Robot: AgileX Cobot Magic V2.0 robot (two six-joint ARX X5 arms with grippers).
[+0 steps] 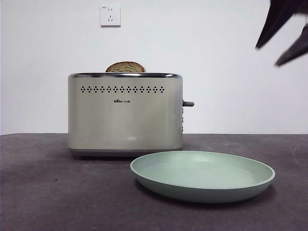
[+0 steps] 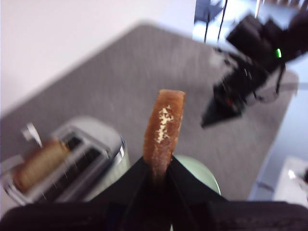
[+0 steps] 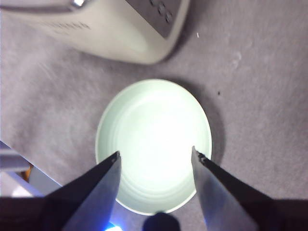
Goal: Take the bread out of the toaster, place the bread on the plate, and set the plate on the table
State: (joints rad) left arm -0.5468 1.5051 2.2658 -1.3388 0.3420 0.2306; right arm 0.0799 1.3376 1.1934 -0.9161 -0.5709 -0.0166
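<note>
My left gripper (image 2: 159, 168) is shut on the bread (image 2: 166, 125), a brown-crusted slice seen edge-on, held high above the toaster (image 2: 72, 154) and the plate (image 2: 204, 175); it is out of the front view. The cream toaster (image 1: 125, 113) stands on the table (image 1: 57, 192). The pale mint-green plate (image 1: 202, 175) lies on the table in front of it, to the right. My right gripper (image 3: 156, 153) is open and empty above the plate (image 3: 154, 110). Its black jaws show at the top right corner of the front view (image 1: 268, 55).
A darker domed slice (image 1: 125, 67) sticks up from the toaster's slot and also shows in the left wrist view (image 2: 38, 166). A grey lever (image 1: 188, 103) juts from the toaster's right side. A white wall with a socket (image 1: 110, 15) stands behind.
</note>
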